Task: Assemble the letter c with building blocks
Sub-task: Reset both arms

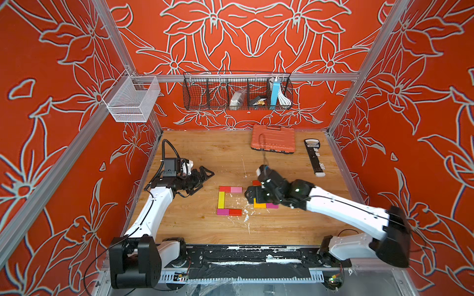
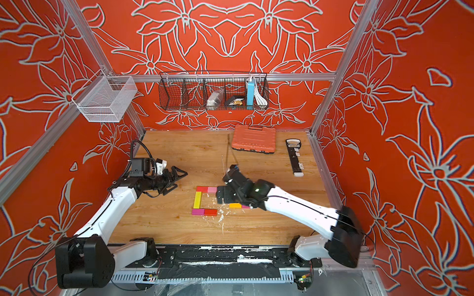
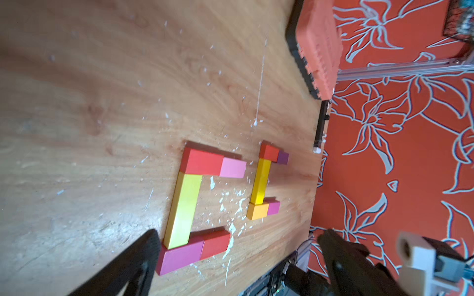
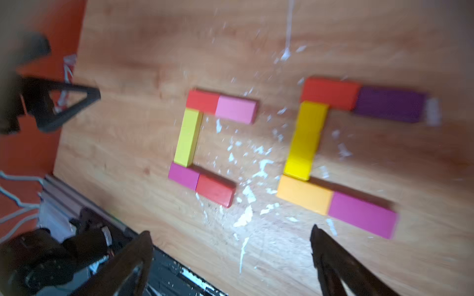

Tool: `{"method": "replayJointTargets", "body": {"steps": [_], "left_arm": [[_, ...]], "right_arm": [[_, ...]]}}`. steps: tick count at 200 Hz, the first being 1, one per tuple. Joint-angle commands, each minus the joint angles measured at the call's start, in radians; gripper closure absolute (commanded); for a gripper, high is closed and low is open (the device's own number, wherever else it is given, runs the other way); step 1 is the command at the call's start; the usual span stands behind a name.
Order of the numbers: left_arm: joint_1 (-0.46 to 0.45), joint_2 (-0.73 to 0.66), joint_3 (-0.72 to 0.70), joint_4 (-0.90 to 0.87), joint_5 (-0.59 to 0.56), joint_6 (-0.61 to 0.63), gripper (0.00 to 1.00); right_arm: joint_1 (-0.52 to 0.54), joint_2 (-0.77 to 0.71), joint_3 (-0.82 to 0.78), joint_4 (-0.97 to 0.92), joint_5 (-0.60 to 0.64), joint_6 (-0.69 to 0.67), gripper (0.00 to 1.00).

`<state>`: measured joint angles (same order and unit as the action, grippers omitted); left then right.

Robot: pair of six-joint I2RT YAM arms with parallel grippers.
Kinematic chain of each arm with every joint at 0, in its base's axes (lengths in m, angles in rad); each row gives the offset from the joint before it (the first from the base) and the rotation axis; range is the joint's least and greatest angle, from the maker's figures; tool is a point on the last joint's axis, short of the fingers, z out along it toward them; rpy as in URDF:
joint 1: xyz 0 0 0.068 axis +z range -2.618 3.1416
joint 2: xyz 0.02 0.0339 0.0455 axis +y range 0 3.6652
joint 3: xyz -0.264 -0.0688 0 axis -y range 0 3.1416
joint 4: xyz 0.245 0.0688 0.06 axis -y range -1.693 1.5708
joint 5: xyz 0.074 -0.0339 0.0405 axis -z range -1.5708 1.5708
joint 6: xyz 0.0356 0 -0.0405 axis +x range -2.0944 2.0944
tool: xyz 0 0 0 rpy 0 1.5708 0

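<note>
Reading the blocks (image 1: 221, 200) as light, stiff, smooth, best pinched across narrow sides: ten lie flat as two C shapes on the table (image 1: 195, 225), left gripper (image 1: 208, 180) and right gripper (image 4: 229, 239) both gape empty, black wall basket (image 1: 197, 97) holds blue box (image 1: 275, 92), white cable (image 1: 283, 98), small bag (image 1: 236, 98); mesh basket (image 1: 133, 102) looks empty.

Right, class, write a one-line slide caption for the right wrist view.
Pink-tipped block C beside purple-tipped block C on the wooden table, right pincer open.
</note>
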<state>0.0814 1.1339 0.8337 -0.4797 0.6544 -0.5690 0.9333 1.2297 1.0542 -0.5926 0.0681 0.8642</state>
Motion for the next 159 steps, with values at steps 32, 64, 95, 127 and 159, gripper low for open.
{"method": "replayJointTargets", "body": {"steps": [32,64,95,127,159], "left_arm": [[-0.127,-0.239,-0.038,0.159,-0.548,0.181,0.02],[-0.134,-0.369,-0.241,0.427,-0.749,0.309,0.02],[-0.133,-0.315,-0.298,0.478,-0.794,0.434,0.02],[-0.122,-0.24,-0.381,0.621,-0.809,0.499,0.02],[-0.105,-0.126,-0.466,0.808,-0.811,0.527,0.02]], "right_arm": [[-0.308,-0.364,-0.168,-0.11,0.473,-0.122,0.02],[-0.402,-0.518,-0.42,0.279,0.838,-0.304,0.02],[-0.583,-0.465,-0.522,0.424,0.821,-0.425,0.02],[-0.708,-0.248,-0.543,0.473,0.745,-0.437,0.02],[-0.734,-0.07,-0.536,0.723,0.721,-0.63,0.02]]}}
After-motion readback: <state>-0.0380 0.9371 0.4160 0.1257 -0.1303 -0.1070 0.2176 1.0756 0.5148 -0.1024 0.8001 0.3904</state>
